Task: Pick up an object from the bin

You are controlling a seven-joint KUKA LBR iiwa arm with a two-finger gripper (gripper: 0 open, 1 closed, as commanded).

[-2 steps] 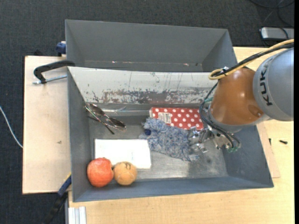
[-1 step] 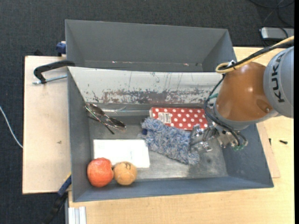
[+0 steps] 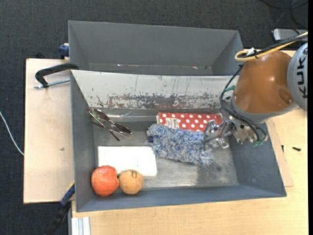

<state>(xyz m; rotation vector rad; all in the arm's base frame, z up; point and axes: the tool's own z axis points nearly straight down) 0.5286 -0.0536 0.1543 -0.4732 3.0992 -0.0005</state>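
Gripper: the gripper [image 3: 216, 135] is seen low at the right side of the bin [image 3: 254, 177], under the orange wrist cover.
Grip: whether it is open or closed cannot be told.
Nearest thing: a blue shaggy cloth [image 3: 177, 143] is spread right of the floor's middle, its right edge at the gripper.
Behind it: a red white-dotted box [image 3: 188, 121] is laid along the back wall, touching the cloth.
Elsewhere: sunglasses [image 3: 108, 122] at back left; a white flat pad [image 3: 126, 159], a red fruit [image 3: 104, 180] and a tan fruit [image 3: 131, 181] at front left.
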